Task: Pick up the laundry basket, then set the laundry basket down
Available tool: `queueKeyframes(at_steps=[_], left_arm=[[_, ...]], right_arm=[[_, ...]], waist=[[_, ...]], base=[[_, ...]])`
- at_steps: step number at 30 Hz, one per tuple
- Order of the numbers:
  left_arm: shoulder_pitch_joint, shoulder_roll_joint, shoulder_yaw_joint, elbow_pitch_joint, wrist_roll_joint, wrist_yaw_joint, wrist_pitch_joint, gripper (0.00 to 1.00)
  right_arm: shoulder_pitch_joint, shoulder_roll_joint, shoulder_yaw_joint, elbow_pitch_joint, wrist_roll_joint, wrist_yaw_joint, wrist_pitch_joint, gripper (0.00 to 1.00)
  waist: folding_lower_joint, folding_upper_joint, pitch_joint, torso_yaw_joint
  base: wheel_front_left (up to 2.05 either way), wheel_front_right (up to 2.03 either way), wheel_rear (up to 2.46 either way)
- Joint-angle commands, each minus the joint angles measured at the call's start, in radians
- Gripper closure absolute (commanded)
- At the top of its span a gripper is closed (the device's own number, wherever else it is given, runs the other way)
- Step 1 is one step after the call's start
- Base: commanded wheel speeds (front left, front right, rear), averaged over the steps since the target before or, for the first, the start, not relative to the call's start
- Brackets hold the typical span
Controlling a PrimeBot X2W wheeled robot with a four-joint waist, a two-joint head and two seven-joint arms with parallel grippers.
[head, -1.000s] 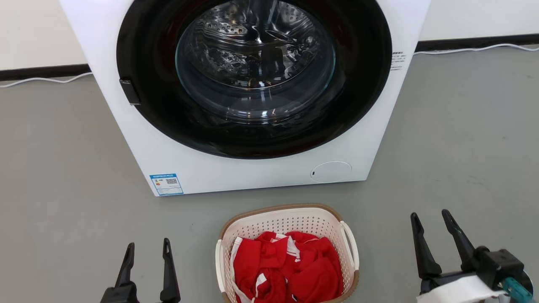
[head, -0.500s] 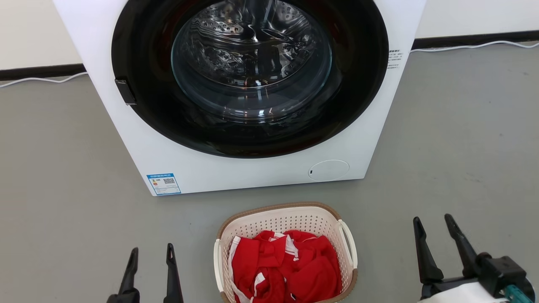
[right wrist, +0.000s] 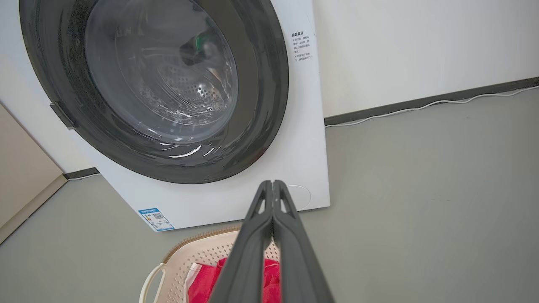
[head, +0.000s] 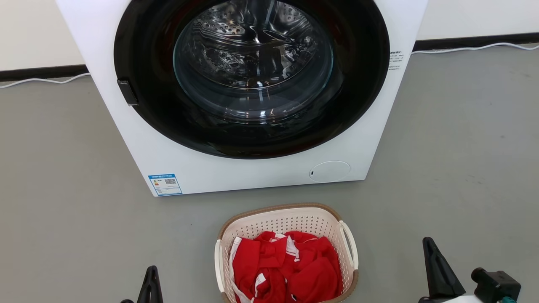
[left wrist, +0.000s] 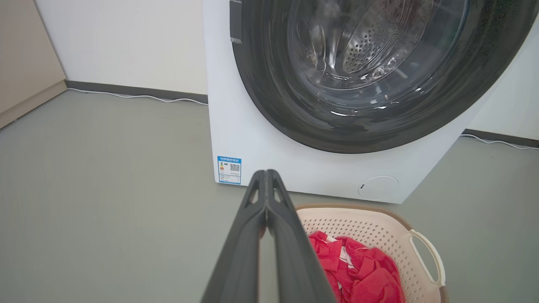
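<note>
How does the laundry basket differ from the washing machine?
The laundry basket is small, cream and perforated; the washing machine is far larger, white and smooth-sided. The laundry basket is open-topped, holding red clothes; the washing machine has a round dark glass door. Both stand on the grey floor.

Perforated cream plastic laundry basket (head: 286,221), red cloth (head: 290,269), glossy glass door (head: 252,63)
</note>
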Motion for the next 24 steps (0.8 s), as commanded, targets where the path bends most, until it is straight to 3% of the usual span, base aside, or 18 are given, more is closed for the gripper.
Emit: queueKeyframes(at_steps=[1, 24], left_arm=[[-0.02, 0.009, 0.011, -0.02, -0.025, -0.01, 0.002, 1.0], [-0.071, 0.025, 0.053, 0.021, -0.309, -0.071, 0.057, 1.0]], right_arm=[[-0.021, -0.012, -0.007, -0.022, 0.026, 0.0, 0.006, 1.0], [-0.043, -0.015, -0.027, -0.015, 0.3, 0.0, 0.066, 1.0]], waist=[[0.0002, -0.0001, 0.0, 0.001], [-0.0004, -0.0001, -0.007, 0.011]], base=[[0.0, 0.0, 0.0], [0.0, 0.0, 0.0]])
